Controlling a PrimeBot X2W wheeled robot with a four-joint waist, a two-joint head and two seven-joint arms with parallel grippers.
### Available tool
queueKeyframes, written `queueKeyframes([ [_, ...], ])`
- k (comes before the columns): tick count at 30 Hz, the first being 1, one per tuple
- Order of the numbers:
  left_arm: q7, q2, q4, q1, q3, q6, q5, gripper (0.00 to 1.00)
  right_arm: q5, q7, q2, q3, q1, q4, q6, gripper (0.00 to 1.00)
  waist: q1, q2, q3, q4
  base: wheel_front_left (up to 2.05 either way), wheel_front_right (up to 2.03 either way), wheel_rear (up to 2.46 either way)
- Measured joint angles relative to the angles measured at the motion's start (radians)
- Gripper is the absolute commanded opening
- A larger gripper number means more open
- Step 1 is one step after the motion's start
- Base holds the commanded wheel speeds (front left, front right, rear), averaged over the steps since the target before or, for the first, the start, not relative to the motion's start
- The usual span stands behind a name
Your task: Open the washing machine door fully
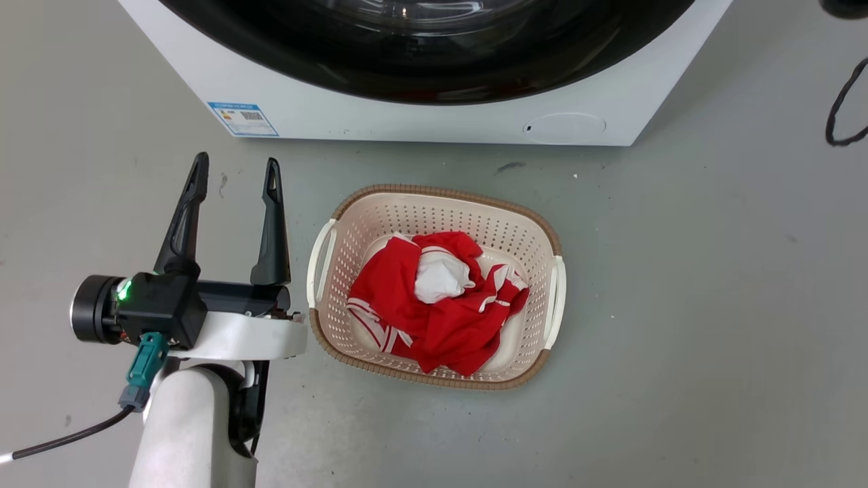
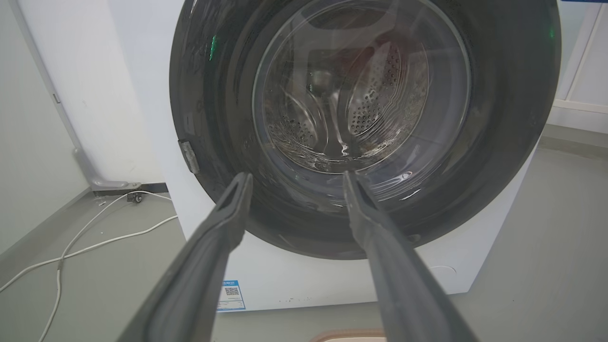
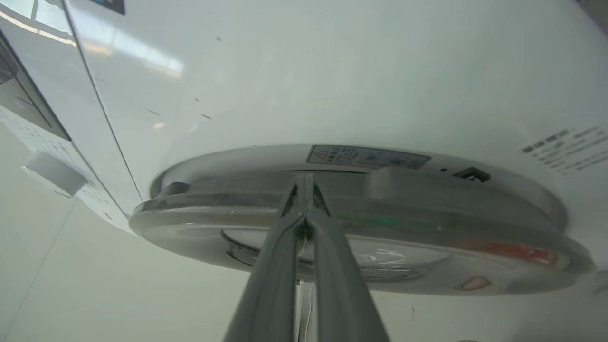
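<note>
The white washing machine [image 1: 407, 122] stands at the top of the head view. Its glossy black washing machine door [image 1: 434, 61] stands slightly ajar. My left gripper [image 1: 234, 173] hovers open and empty over the floor, left of the basket and short of the machine. The left wrist view looks between my left gripper's [image 2: 297, 175] spread fingers at the door [image 2: 498, 118] and its clear glass bowl [image 2: 361, 85]. In the right wrist view my right gripper [image 3: 304, 179] is shut, its tips at the gap between the door's rim [image 3: 427, 223] and the machine front [image 3: 332, 71].
A beige laundry basket [image 1: 434, 203] with red and white clothes [image 1: 434, 305] sits on the grey floor in front of the machine. White cables [image 2: 95, 237] lie on the floor left of the machine, and a black cable [image 1: 841, 108] loops at the right.
</note>
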Motion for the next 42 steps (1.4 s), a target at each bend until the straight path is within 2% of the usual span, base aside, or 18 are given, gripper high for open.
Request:
queueKeyframes([
  [12,0.0,-0.002,-0.012,-0.023,-0.01,-0.008,0.0,1.0,-0.048,-0.019,0.007,0.01,-0.149,0.163,0.0,0.0,0.0,0.0,0.055,0.024,0.0,0.0,0.0],
  [16,0.0,-0.005,-0.012,-0.027,-0.015,-0.009,0.0,1.0,-0.053,0.014,0.004,0.013,-0.174,0.184,0.0,0.0,0.0,0.0,0.069,0.032,0.0,0.0,0.0],
  [23,0.0,-0.007,-0.012,-0.031,-0.022,-0.009,0.0,1.0,-0.04,0.138,-0.006,0.004,-0.181,0.192,0.0,0.0,0.0,0.0,0.074,0.036,0.0,0.0,0.0],
  [24,0.0,-0.008,-0.011,-0.032,-0.023,-0.009,0.0,1.0,-0.025,0.201,0.001,0.001,-0.178,0.193,0.0,0.0,0.0,0.0,0.074,0.031,0.0,0.0,0.0],
  [29,0.0,-0.01,-0.009,-0.035,-0.021,-0.009,0.0,1.0,-0.003,0.302,0.008,-0.001,-0.146,0.158,0.0,0.0,0.0,0.0,0.069,0.014,0.0,0.0,0.0],
  [37,0.0,-0.01,0.012,-0.032,-0.016,-0.009,0.001,1.0,0.024,0.433,0.015,0.005,-0.03,0.067,0.0,0.0,-0.0001,0.0,0.02,-0.006,0.0,0.0,0.0],
  [42,0.0,-0.011,0.031,-0.004,-0.014,-0.009,0.002,1.0,0.042,0.509,0.043,0.018,0.086,-0.001,0.0,0.0,-0.0001,0.0,-0.038,-0.014,0.0,0.0,0.0],
])
